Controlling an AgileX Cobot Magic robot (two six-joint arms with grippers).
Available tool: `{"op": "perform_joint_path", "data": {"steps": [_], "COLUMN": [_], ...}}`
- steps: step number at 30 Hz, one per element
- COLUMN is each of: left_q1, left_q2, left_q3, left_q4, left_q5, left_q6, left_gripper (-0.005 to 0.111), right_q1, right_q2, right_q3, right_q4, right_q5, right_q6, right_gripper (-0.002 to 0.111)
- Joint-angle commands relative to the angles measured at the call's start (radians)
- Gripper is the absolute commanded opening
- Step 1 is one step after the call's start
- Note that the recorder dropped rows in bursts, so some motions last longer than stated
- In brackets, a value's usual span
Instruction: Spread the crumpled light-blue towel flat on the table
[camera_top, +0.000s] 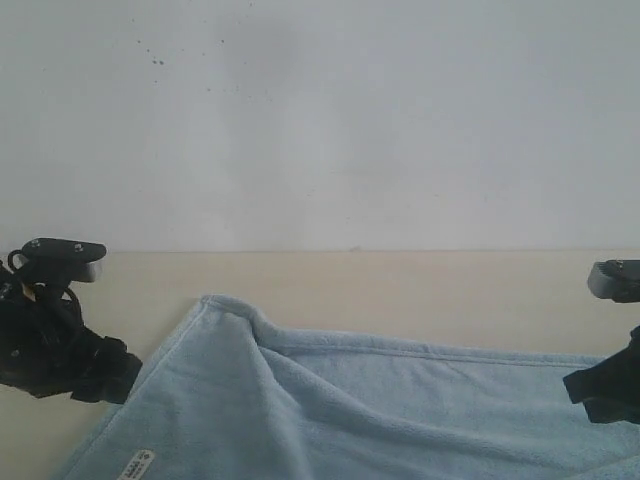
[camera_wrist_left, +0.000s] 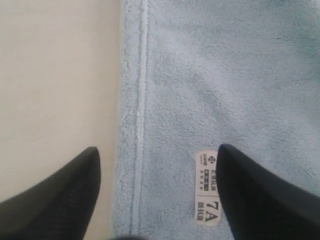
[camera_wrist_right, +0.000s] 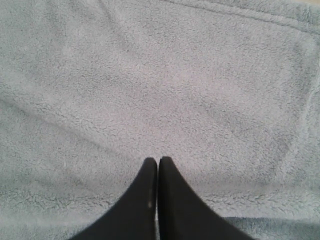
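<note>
The pale light-blue fluffy terry-cloth towel lies on the smooth cream-beige counter, filling the near part of the exterior view. A raised fold runs from its far left corner toward the middle. The counter meets a plain white wall.

The left hand is wide open above the towel's left edge. 1 black finger is over bare counter and the other over the cloth, just beside a small white label, with the stitched hem between them.

The right hand is closed, its 2 fingers pressed together over the towel, holding nothing.
</note>
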Motion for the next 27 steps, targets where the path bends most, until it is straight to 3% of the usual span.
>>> {"op": "perform_joint_path", "data": {"steps": [1,3,7,8,18,27], "left_q1": [-0.002,-0.002,-0.002,-0.002,-0.002,-0.002], "left_q2": [-0.001,0.002,0.0,0.0,0.037,0.066], "left_q3": [0.017,0.017,0.017,0.017,0.017,0.017], "left_q4": [-0.136,-0.176,-0.203,-0.203,-0.203,-0.206], "left_q5": [-0.018,-0.009,0.008,0.007,0.089,0.079], "left_q6": [0.12,0.158,0.194,0.197,0.222,0.234], "left_gripper": [0.06,0.05,0.007,0.005,0.005,0.005], "right_q1": [0.0,0.0,0.0,0.0,0.0,0.0], "right_q2": [-0.008,-0.008,-0.008,-0.008,-0.008,-0.008], "right_q3": [0.004,0.004,0.004,0.004,0.004,0.004], "right_q4": [0.002,0.002,0.002,0.002,0.014,0.016], "right_q5": [0.004,0.004,0.012,0.012,0.014,0.008], "right_q6": [0.003,0.003,0.003,0.003,0.003,0.003], "right_gripper": [0.0,0.0,0.0,0.0,0.0,0.0]}}
